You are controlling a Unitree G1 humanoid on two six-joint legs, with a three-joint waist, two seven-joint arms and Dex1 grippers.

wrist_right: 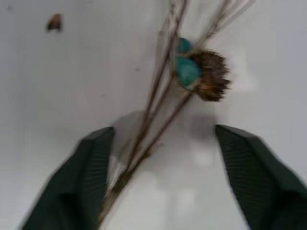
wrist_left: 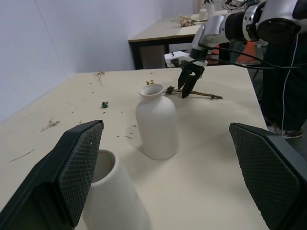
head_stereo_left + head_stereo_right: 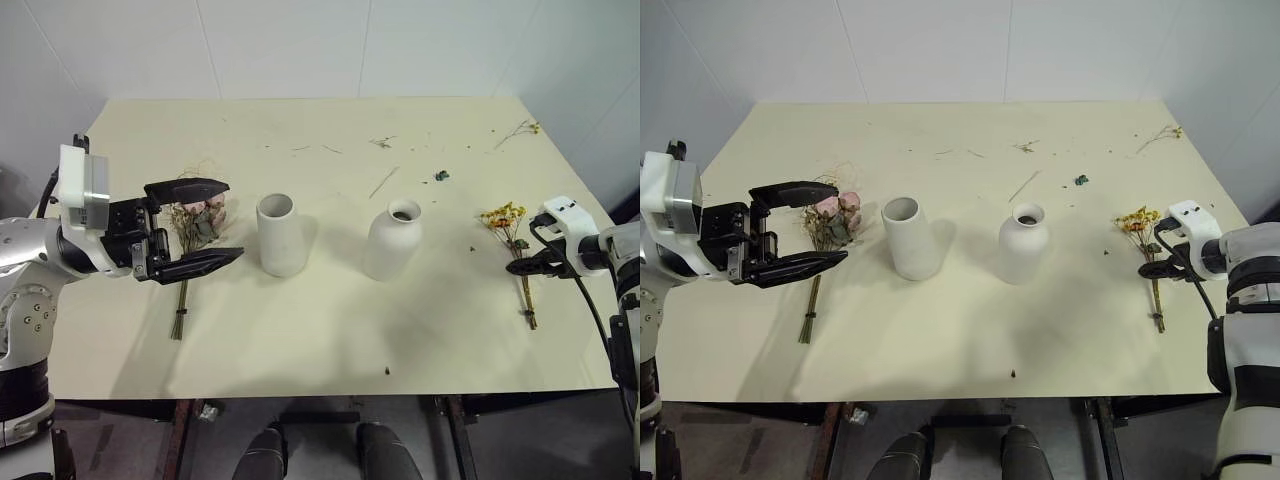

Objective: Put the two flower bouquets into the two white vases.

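So both bouquets are lying flat on the worktop [image 3: 330, 340], neither one in a vase yet.

Nearest the robot, at about 4 o'clock on the worktop, the right tool [image 1: 158, 143] is down over the stems of the yellow bouquet [image 3: 512, 240], fingers partly apart with the thin stems running between them. I can't tell if they're actually pinching anything. That bouquet looks super light and wiry, dried stuff that'll shed or snap if you squeeze the blossoms, so I'd say grab the bundled stems low down, below the flower heads, and expect it to flop a bit when it tips upright.

At about 9 o'clock the left tool [image 3: 195, 225] hovers wide apart and empty, just beside the rose bouquet [image 3: 195, 235]. That one's bulkier up top, with pink roses, leaves and grasses, and looks brittle too. Again the stems are the place to hold it, near the middle where they bunch up.

Further in, around the centre, the cylinder vase [image 3: 280, 235] stands upright with a wide mouth and looks empty. Just to its right, apart from it, the bottle vase [image 3: 393, 240] stands upright too; what I can see of its narrow neck looks empty. I'd guess the slim yellow bunch suits that neck better.

At the far edge, around 12 to 1 o'clock, are loose twigs [image 3: 385, 180].
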